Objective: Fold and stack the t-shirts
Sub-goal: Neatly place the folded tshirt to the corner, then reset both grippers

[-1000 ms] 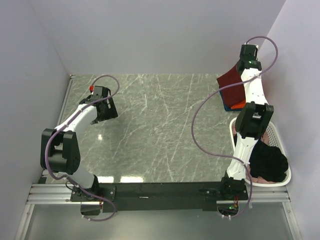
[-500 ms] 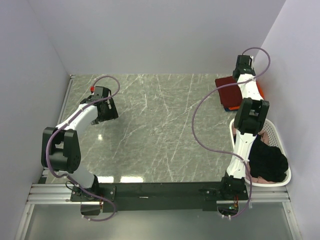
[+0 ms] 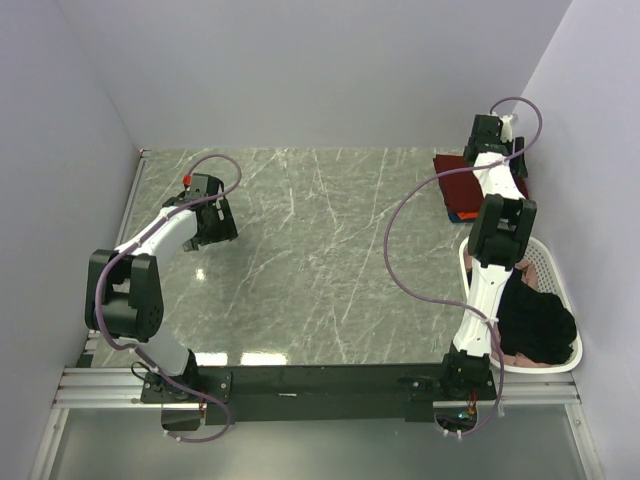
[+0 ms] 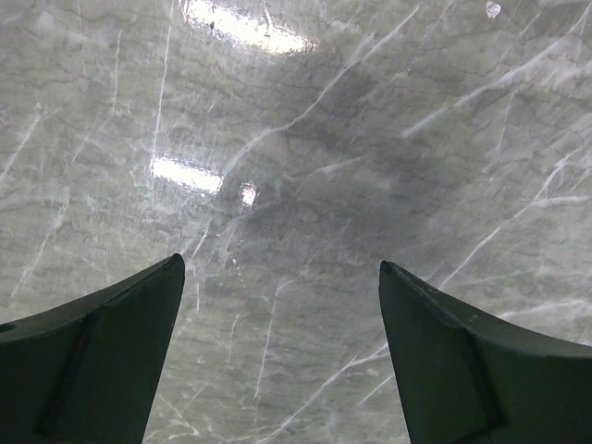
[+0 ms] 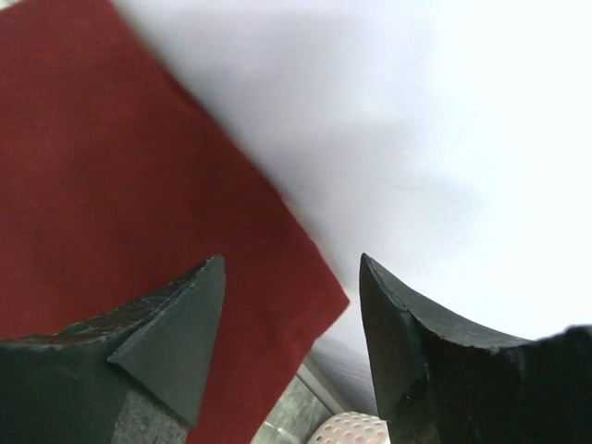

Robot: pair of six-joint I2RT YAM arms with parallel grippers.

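Note:
A folded dark maroon t-shirt [image 3: 462,170] tops a stack at the table's far right, with blue and orange t-shirts [image 3: 464,213] peeking out beneath it. My right gripper [image 3: 488,142] hovers over the stack's far edge by the wall. In the right wrist view this gripper [image 5: 292,259] is open, with the maroon cloth [image 5: 120,166] lying below and nothing held. A black t-shirt [image 3: 536,320] and a bit of pale pink t-shirt [image 3: 522,361] lie in the basket. My left gripper [image 3: 205,225] is open over bare marble [image 4: 281,263].
The white perforated basket [image 3: 549,268] stands at the near right beside the right arm, its rim just visible in the right wrist view [image 5: 347,430]. Walls close in the table on the left, back and right. The marble tabletop [image 3: 320,250] lies between the arms.
The right gripper lowered the raised maroon shirt onto the stack, then opened and let it go. The left arm has stayed almost still.

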